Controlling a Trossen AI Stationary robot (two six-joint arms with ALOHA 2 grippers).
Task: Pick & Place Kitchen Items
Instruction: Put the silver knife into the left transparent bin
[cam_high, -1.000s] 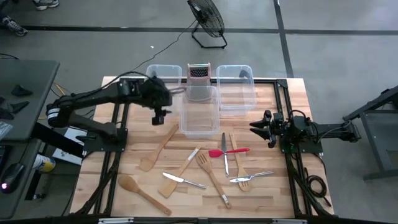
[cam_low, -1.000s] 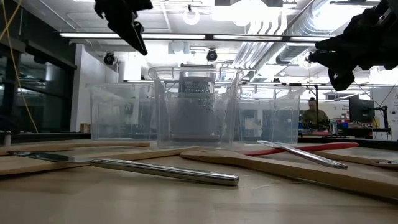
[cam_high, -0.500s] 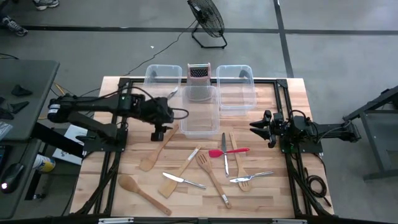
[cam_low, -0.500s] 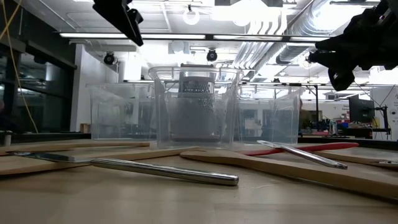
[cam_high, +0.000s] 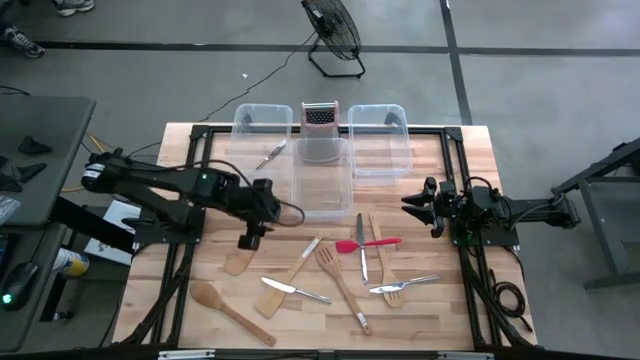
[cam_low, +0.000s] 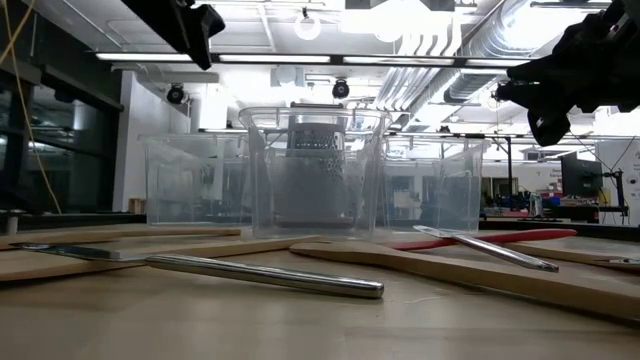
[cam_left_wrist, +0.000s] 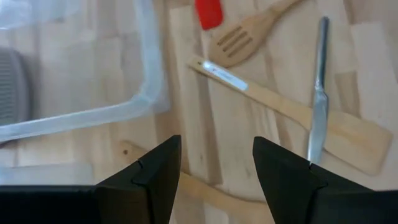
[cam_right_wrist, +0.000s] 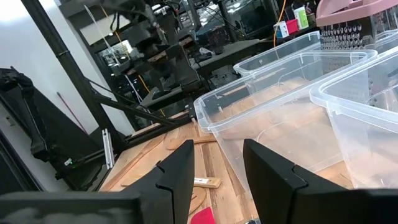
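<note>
- High view: left gripper (cam_high: 249, 240) over the desk (cam_high: 190, 160), just above the blade end of a wooden spatula (cam_high: 236, 264) lying left of centre.
- Left wrist view: left gripper (cam_left_wrist: 216, 163) with fingers (cam_left_wrist: 158, 167) spread apart, nothing between them; bare desk boards and a wooden handle in the gap.
- Right gripper (cam_high: 410, 203) at the desk's right side, level with the middle bin (cam_high: 320, 180), well apart from the utensils.
- Right wrist view: right gripper (cam_right_wrist: 219, 163) with fingers (cam_right_wrist: 179, 167) parted and empty, facing the clear bins.
- Three clear bins at the back of the desk: left bin (cam_high: 262, 125), middle bin, right bin (cam_high: 378, 140); box grater (cam_high: 320, 117) upright between the left and right bins.
- Metal utensil (cam_high: 271, 153) inside the left bin, lying aslant.
- Remaining kitchen items loose on the front half of the desk: wooden spoon (cam_high: 225, 305) at front left; metal knife (cam_high: 294, 291) crossing a second wooden spatula (cam_high: 288, 280); wooden fork (cam_high: 338, 282) near centre.
- Red-headed spatula (cam_high: 366, 244) lying crosswise, a second metal knife (cam_high: 361, 246) across it.
- Metal fork (cam_high: 403, 286) at the right of the group, touching another wooden utensil.
- Low view: a long metal handle (cam_low: 262, 275) in the foreground on the desk, bins and grater behind.
</note>
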